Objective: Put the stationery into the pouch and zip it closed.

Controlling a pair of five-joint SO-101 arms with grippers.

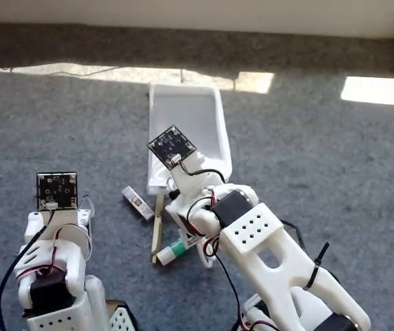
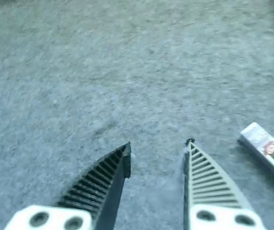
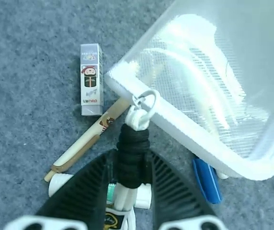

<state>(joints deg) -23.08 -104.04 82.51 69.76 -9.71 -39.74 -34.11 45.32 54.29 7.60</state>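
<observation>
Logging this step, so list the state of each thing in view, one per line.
pouch: lying flat on the carpet; zip open or closed unclear.
zip pull cord: clamped in the right gripper.
right gripper: shut on the zip pull cord.
left gripper: open, empty, above carpet.
small box: lying outside the pouch.
beige pen: lying outside the pouch.
blue item: outside, at the pouch's edge.

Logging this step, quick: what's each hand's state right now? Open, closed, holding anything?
Left hand: open, holding nothing.
Right hand: closed on the black zipper cord of the pouch.
</observation>
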